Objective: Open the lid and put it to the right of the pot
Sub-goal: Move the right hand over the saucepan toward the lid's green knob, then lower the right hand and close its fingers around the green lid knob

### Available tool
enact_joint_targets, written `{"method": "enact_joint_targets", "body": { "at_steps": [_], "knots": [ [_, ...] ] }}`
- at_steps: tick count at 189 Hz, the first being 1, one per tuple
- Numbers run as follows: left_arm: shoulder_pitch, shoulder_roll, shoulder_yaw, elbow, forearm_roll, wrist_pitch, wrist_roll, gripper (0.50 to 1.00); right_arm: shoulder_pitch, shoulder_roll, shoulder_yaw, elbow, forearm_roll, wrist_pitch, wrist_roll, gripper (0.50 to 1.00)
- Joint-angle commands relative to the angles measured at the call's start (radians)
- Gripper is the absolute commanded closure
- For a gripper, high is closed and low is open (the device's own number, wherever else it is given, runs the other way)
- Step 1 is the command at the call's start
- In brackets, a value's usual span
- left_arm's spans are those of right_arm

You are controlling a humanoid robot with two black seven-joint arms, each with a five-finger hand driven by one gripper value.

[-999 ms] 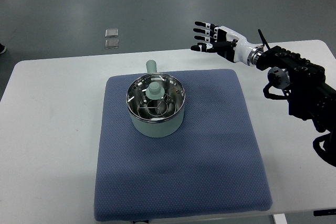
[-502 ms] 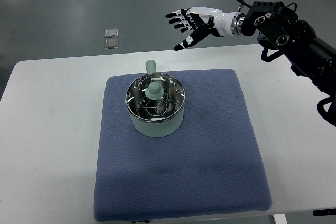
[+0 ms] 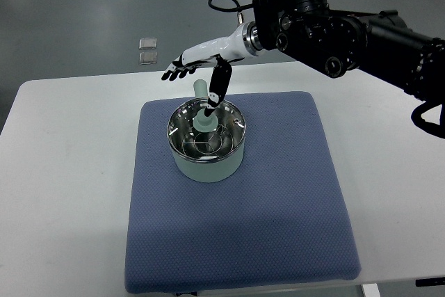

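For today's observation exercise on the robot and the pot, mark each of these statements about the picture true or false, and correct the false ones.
1. The lid is still on the pot. True.
2. The pot stands on a blue mat. True.
3. The right hand has closed on the lid's knob. False: its fingers are spread, with the thumb pointing down toward the knob, and it holds nothing.
4. The lid lies on the mat to the right of the pot. False: it sits on the pot.
5. The left hand is reaching for the pot. False: no left hand is in view.
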Motion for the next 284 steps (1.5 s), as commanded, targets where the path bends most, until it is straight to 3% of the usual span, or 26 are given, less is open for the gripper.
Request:
{"method": "enact_joint_targets", "body": {
  "at_steps": [1, 45, 123, 135, 144, 153, 222, 251, 266, 284],
  "knots": [
    [0.0, 0.0, 0.001, 0.0, 0.0, -0.001, 0.0, 0.5, 0.023, -0.022, 0.002, 0.108, -0.091, -0.048, 0.0, 0.55],
    [-0.002, 0.0, -0.001, 0.0, 0.0, -0.001, 0.0, 0.5, 0.047, -0.013, -0.004, 0.14, -0.248, -0.124, 0.0, 0.552],
    [0.0, 0.0, -0.001, 0.0, 0.0, 0.001, 0.0, 0.5, 0.046, -0.139, -0.028, 0.26, -0.337, -0.147, 0.003, 0.556],
    [0.0, 0.0, -0.001, 0.0, 0.0, 0.001, 0.0, 0.5, 0.04, -0.145, -0.028, 0.272, -0.337, -0.179, 0.003, 0.566],
    [0.0, 0.0, -0.001, 0.0, 0.0, 0.001, 0.0, 0.5, 0.035, -0.143, -0.03, 0.275, -0.337, -0.2, 0.003, 0.615],
    [0.0, 0.0, -0.001, 0.0, 0.0, 0.001, 0.0, 0.5, 0.031, -0.142, -0.03, 0.275, -0.337, -0.209, 0.003, 0.632],
    [0.0, 0.0, -0.001, 0.0, 0.0, 0.001, 0.0, 0.5, -0.003, -0.125, -0.031, 0.275, -0.339, -0.237, -0.005, 0.638],
    [0.0, 0.0, -0.001, 0.0, 0.0, 0.001, 0.0, 0.5, -0.005, -0.126, -0.05, 0.275, -0.339, -0.239, -0.006, 0.701],
    [0.0, 0.0, -0.001, 0.0, 0.0, 0.001, 0.0, 0.5, -0.006, -0.128, -0.051, 0.275, -0.339, -0.24, -0.006, 0.771],
    [-0.002, 0.0, 0.001, 0.0, 0.0, -0.001, 0.0, 0.5, -0.009, -0.129, -0.051, 0.275, -0.337, -0.245, -0.006, 0.793]
  ]
}}
